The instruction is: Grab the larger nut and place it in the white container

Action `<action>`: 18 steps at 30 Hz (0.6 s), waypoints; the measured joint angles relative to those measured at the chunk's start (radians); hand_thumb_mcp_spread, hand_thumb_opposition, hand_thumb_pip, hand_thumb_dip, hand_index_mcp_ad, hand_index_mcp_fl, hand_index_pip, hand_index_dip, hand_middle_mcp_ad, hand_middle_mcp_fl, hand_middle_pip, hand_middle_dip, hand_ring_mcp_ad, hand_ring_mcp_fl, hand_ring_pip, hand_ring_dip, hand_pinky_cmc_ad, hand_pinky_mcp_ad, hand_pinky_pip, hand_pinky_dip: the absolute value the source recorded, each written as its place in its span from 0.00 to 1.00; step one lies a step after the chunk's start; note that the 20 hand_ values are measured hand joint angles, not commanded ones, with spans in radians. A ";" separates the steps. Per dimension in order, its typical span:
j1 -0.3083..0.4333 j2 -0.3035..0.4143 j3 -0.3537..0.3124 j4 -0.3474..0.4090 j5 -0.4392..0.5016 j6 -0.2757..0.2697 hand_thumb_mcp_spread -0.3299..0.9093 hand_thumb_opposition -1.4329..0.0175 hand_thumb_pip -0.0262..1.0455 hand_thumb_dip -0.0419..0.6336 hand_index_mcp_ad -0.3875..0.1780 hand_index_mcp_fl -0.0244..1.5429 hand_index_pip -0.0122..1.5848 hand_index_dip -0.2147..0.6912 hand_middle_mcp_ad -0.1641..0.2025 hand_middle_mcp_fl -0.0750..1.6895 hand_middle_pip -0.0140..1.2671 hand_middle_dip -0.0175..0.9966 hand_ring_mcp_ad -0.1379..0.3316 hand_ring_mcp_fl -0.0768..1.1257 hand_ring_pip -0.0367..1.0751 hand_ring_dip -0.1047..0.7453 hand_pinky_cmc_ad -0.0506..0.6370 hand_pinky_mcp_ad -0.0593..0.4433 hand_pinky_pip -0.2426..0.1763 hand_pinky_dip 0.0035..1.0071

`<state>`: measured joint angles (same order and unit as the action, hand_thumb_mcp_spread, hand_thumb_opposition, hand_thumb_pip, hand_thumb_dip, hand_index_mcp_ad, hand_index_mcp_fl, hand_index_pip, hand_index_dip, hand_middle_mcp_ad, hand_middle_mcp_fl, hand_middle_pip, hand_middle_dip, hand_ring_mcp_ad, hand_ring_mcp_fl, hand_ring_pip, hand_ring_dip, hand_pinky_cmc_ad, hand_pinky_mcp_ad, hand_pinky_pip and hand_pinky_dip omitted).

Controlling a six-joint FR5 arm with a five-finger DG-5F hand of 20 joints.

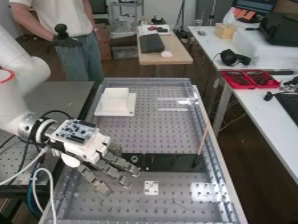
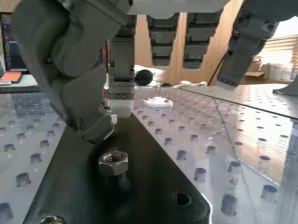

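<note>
- Can take the black plate point(image 1: 169, 162) as the landmark, laid flat across the perforated tabletop point(image 1: 126, 202).
- In the high view, can see the hand point(image 1: 100, 150) at the left end of the black plate, reaching over the tabletop with the palm side down.
- Can see the fingers point(image 2: 163, 42) nearly straight and spread apart, together with a slightly bent thumb point(image 2: 73, 90), clamped on nothing.
- In the wrist view, can find a metal hex nut point(image 2: 114, 161) on the black plate, with the threaded opening upward, near the thumb tip but apart from it.
- Can notice also a brownish metal piece point(image 2: 53, 219) on the same plate, cut by the picture edge; cannot tell from this the larger nut.
- Can see the white container point(image 1: 116, 100) beyond the black plate, toward the left side, well apart from it.
- Can see a thin reddish stick point(image 1: 203, 140) tilted at the right part of the black plate.
- On the near side of the black plate, can see a small white piece point(image 1: 151, 188) with dark holes.
</note>
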<state>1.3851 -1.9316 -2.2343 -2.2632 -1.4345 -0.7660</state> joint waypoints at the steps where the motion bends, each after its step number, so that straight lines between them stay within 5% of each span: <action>1: 0.000 0.000 0.000 0.001 0.000 0.001 0.55 0.38 0.72 0.42 0.44 0.03 0.99 0.38 0.63 0.04 0.11 0.23 0.57 0.07 0.21 0.27 0.61 0.73 0.37 0.68; 18: 0.001 -0.007 -0.002 0.027 -0.001 0.009 0.55 0.38 0.72 0.41 0.46 0.12 0.98 0.36 0.64 0.04 0.11 0.22 0.57 0.07 0.23 0.26 0.60 0.73 0.37 0.69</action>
<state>1.3865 -1.9391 -2.2366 -2.2358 -1.4357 -0.7573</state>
